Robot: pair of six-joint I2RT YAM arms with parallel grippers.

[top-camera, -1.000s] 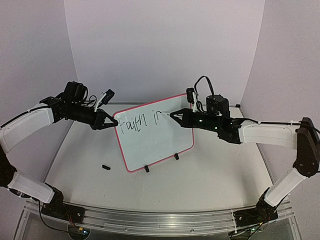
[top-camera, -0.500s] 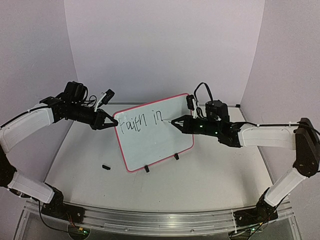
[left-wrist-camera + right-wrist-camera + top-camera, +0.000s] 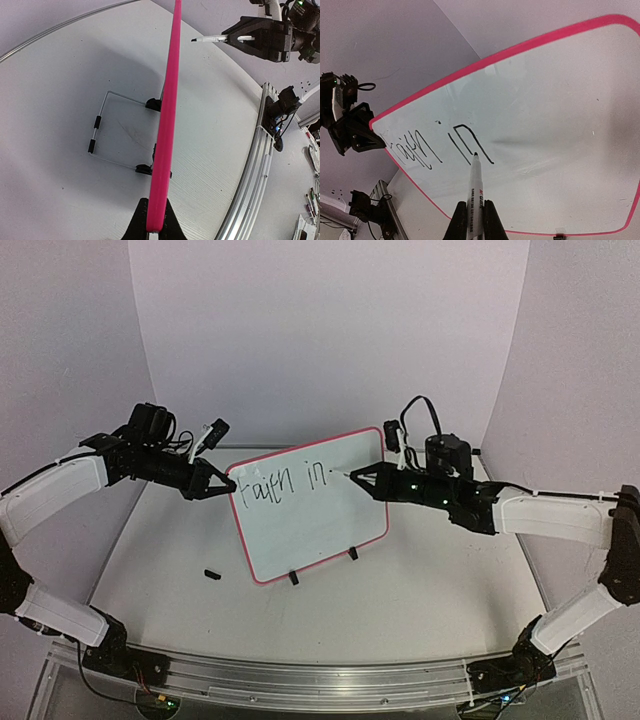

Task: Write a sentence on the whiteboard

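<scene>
The whiteboard, white with a pink-red frame, stands tilted on the table with "faith in" in black across its top. My left gripper is shut on its upper left edge; in the left wrist view the pink frame runs edge-on up from between the jaws of the left gripper. My right gripper is shut on a white marker. The marker's tip sits just right of the last letter, a small gap off the board. The marker also shows from the side.
Two black clip feet hold the board's lower edge, and a wire stand props it from behind. A small black cap lies on the table left of the board. An aluminium rail runs along the near edge.
The right gripper drew the last downstroke of the "n" with the marker, then lifted the tip up and slightly away from the board. The left gripper and board stayed still.
</scene>
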